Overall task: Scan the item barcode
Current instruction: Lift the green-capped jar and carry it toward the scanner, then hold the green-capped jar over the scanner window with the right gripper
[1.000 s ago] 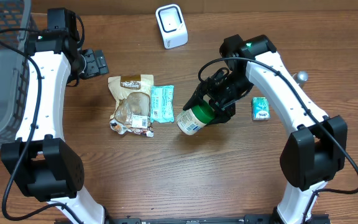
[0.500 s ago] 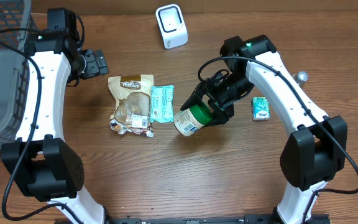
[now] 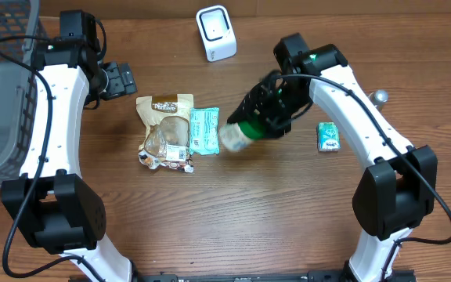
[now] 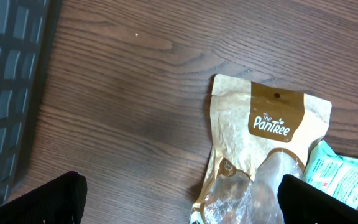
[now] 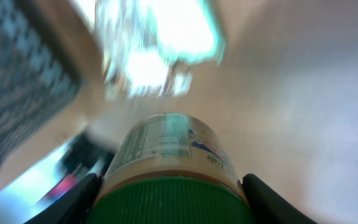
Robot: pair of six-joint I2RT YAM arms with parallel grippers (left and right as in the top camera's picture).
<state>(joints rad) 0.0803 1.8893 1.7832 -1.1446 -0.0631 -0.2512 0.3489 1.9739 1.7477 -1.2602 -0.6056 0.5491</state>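
One jar lifted, scanner not yet reached
The right gripper [image 3: 266, 117] clamps the green-capped jar [image 3: 237, 135] by its cap, jaws part-spread around it. The jar appears clear of the table [image 3: 233, 219], just beside the teal packet [image 3: 204, 129] and well apart from the white barcode scanner [image 3: 215, 33]. The left gripper [image 3: 118, 80] stands fully open and empty near the PanTree pouch [image 3: 165, 125]. Carry the jar slowly, since it shows blurred. Roll the wrist until the label's barcode, not discernible here, squarely faces the scanner window, then hold steady.
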